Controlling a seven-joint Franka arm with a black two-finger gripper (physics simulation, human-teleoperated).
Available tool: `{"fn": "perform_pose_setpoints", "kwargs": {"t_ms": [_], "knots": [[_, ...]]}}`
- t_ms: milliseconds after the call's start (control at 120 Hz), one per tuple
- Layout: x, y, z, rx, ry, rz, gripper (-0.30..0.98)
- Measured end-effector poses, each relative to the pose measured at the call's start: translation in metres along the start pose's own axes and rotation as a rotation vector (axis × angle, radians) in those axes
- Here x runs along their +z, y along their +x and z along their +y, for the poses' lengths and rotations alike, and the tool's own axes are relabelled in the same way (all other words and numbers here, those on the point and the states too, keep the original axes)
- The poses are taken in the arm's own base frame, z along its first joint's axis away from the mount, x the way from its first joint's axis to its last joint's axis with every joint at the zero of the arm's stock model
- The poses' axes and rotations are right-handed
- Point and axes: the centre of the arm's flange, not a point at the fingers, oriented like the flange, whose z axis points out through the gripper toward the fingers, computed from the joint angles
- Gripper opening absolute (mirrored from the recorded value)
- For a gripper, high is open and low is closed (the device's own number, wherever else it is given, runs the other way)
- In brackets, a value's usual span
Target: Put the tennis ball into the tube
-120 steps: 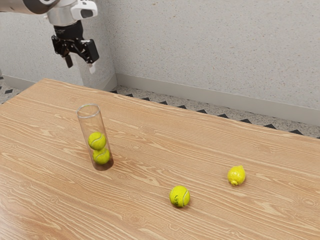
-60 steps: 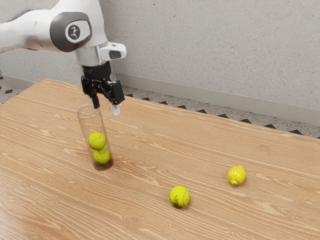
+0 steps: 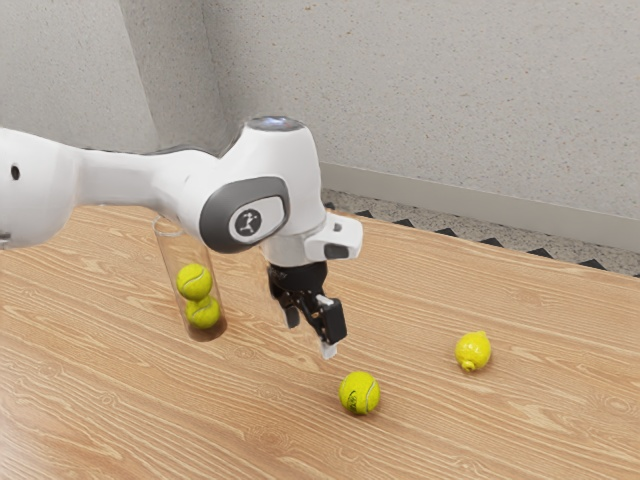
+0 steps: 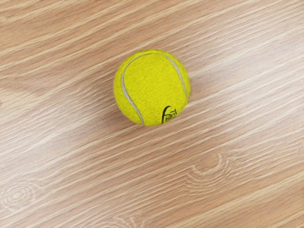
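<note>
In the exterior view my gripper [image 3: 311, 331] is open above the table, with nothing between its fingers. The loose tennis ball [image 3: 360, 393] rests on the wood just below it, a little toward the exterior view's right, not touched. My wrist view has the same tennis ball [image 4: 152, 88] on the table under the hand. A clear tube [image 3: 171, 262] stands upright toward the exterior view's left, holding two tennis balls [image 3: 199, 297], one on top of the other. Part of the tube's upper end is hidden behind the arm.
A yellow lemon [image 3: 473, 351] lies on the wooden table [image 3: 540, 420], beyond the loose ball toward the exterior view's right. The arm's forearm reaches over the table past the tube. A pale wall rises behind the table.
My arm has swung toward the exterior view's right and come down, passing from above the tube to near the loose ball. The balls, tube and lemon have stayed put.
</note>
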Motion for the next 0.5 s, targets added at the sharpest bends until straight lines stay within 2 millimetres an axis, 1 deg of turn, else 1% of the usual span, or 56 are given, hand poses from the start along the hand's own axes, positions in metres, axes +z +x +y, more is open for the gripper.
{"fn": "perform_pose_setpoints", "kwargs": {"t_ms": [33, 67, 92, 158, 200, 300, 417, 500], "knots": [[0.01, 0.005, 0.007, 0.008, 0.001, -0.002, 0.69], [0.019, 0.009, 0.005, 0.0, 0.002, -0.001, 0.68], [0.025, 0.012, -0.003, -0.017, 0.002, 0.001, 0.68], [0.039, 0.018, -0.033, -0.078, 0.001, 0.008, 0.68], [0.045, 0.021, -0.041, -0.096, 0.001, 0.014, 0.69], [0.059, 0.027, -0.031, -0.089, -0.001, 0.022, 0.69], [0.073, 0.034, -0.029, -0.096, -0.003, 0.03, 0.69], [0.082, 0.042, -0.018, -0.085, -0.01, 0.036, 0.69]]}}
